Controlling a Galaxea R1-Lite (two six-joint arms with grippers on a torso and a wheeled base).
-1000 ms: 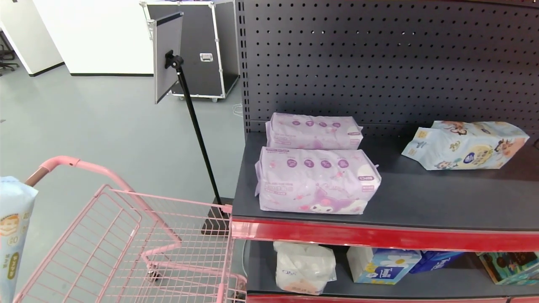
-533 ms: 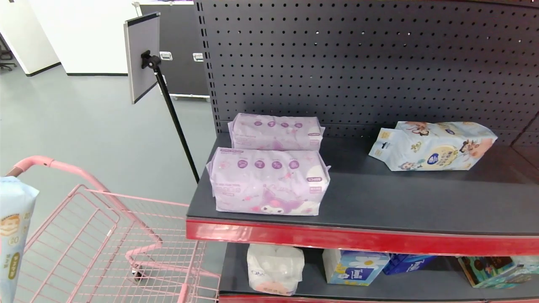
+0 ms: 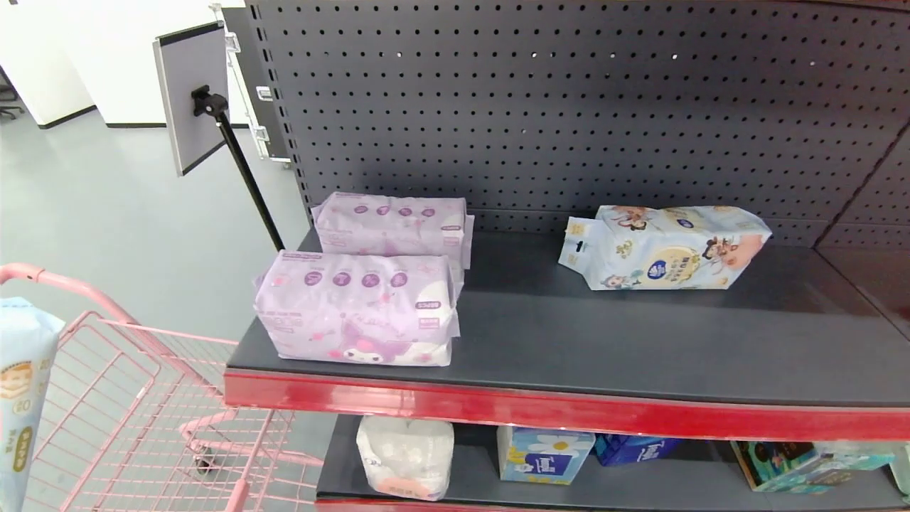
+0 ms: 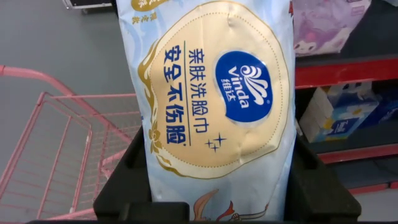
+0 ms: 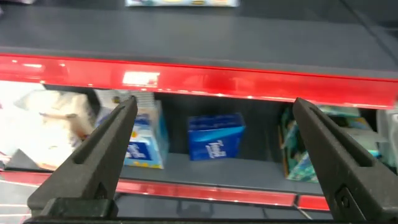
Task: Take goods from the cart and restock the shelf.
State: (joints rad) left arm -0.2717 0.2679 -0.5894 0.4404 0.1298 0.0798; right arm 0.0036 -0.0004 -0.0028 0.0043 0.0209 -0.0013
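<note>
Left gripper [image 4: 219, 137] grips the pale-blue tissue pack [image 4: 217, 81] around its lower half, upright beside the pink cart [image 3: 21, 271] at near left, while the right gripper [image 5: 214, 106] hangs spread wide with nothing in it, facing the red lip [image 5: 205, 78] of the shelf [image 3: 604, 341]. That pack looks light, soft and slick-filmed, so a firm squeeze across the middle should hold without crushing. Ahead, the dark shelf offers flat room between 2 purple packs [image 3: 355, 309] left and 1 cartoon-printed pack [image 3: 661, 245] far right, pegboard [image 3: 569, 107] behind.
</note>
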